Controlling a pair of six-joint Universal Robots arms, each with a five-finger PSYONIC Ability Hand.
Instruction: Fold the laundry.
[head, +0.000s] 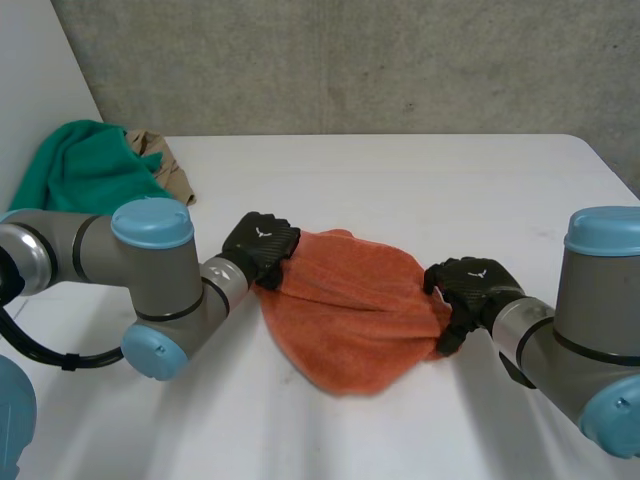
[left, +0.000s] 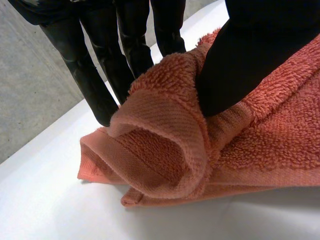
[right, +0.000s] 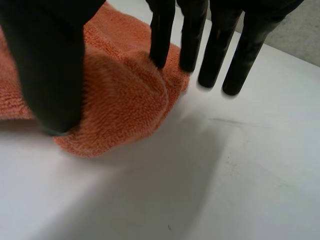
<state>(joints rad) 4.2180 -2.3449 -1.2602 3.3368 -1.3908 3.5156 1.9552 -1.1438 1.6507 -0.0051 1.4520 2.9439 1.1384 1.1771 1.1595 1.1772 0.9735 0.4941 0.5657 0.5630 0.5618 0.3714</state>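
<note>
An orange towel (head: 350, 310) lies crumpled at the middle of the white table (head: 420, 180). My left hand (head: 260, 245) is at its left edge. In the left wrist view its thumb (left: 240, 65) presses a rolled-over hem of the towel (left: 165, 150) against the fingers (left: 95, 75) behind it. My right hand (head: 475, 285) is at the towel's right edge. There the thumb (right: 50, 65) and two fingers (right: 162, 35) are still open around a bunched lump of towel (right: 120, 100); the other fingers hang over bare table.
A green cloth (head: 85, 165) is heaped at the table's far left corner, with a beige garment (head: 165, 165) beside it. A grey concrete wall runs behind the table.
</note>
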